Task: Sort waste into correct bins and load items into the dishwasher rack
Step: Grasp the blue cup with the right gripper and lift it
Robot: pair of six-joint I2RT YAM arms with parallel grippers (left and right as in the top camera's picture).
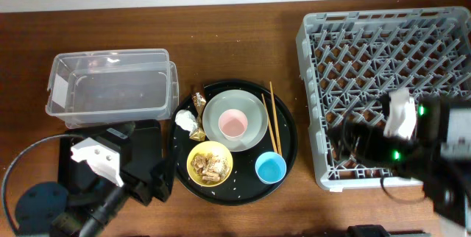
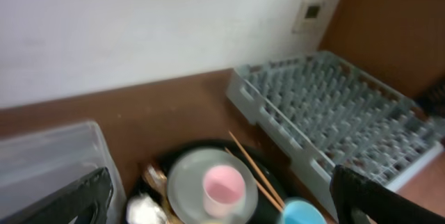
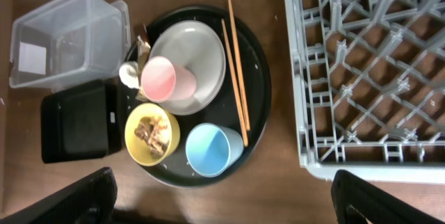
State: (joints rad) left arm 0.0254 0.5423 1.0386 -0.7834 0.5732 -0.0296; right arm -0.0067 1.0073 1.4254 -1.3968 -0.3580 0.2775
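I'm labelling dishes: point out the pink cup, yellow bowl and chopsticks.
pink cup (image 3: 161, 78), right wrist view, inside of the cup.
yellow bowl (image 1: 210, 144), overhead view, far rim.
chopsticks (image 3: 232, 71), right wrist view, middle of one stick.

Rack (image 1: 383, 46) right of round tray (image 1: 285, 130) (tub (image 1: 110, 82) left).

pink cup (image 2: 224, 189) sits on the grey-green plate (image 2: 186, 181), chopsticks (image 2: 254, 170) beside it, dishwasher rack (image 2: 334, 113) behind them.
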